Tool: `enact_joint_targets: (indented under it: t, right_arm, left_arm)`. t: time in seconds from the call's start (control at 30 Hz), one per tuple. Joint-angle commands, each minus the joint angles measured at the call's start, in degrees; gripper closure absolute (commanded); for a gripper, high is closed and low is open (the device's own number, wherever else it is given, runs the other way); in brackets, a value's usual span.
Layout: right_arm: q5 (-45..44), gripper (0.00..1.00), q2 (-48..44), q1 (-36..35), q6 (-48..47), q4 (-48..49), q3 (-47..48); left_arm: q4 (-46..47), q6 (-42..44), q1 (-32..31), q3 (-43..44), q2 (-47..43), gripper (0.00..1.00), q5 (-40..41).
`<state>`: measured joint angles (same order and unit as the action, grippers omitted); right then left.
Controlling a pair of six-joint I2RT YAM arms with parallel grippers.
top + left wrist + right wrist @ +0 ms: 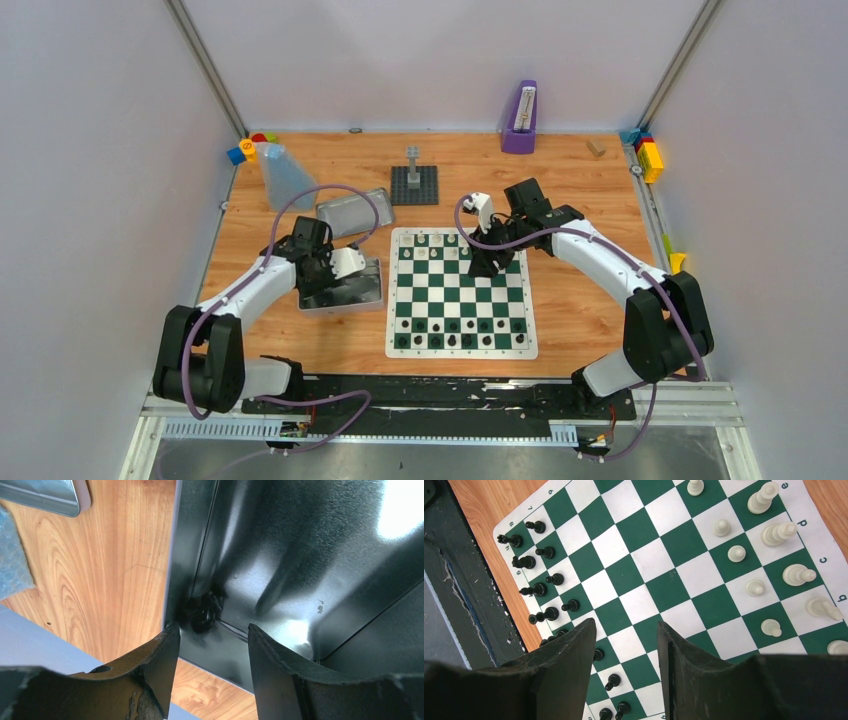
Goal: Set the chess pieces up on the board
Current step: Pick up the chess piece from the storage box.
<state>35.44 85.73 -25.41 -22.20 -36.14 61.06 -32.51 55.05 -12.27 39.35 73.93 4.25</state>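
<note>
We saw, at left, left gripper point(330, 278) hanging at corner of silver tin point(374, 300), which sat just left of board point(460, 291). Its jaws stood partly apart, gripping nothing. One black piece point(206, 613) lay in tin's corner, just beyond fingertips point(167, 650). At centre, board lay flat on wooden table point(570, 180), with black pieces point(460, 336) along near rows and white pieces point(436, 246) along far rows. At right, right gripper point(485, 263) hung over board's far half, jaws partly apart and empty.

Wooden table point(585, 325): board point(459, 291), tin point(366, 291), baseplate point(415, 188)
</note>
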Motion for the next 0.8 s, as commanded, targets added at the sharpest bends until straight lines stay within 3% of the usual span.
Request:
enact_joint_targets:
  t: [0.0,0.47,0.77]
  right_arm:
    - [0.92,0.51,-0.06,0.28,-1.1,1.36,0.11]
    - [2.03,0.51,0.49,0.27,-0.92,1.07,0.27]
    - [2.1,0.51,0.94,0.27,-0.94,0.9,0.38]
  left_arm:
    - [3.52,1.81,0.58,-0.85,0.33,0.39,-0.1]
    - [8.84,3.36,1.47,-1.78,4.21,0.46,-0.69]
    - [10.77,5.39,1.83,-4.7,4.22,0.61,-3.63]
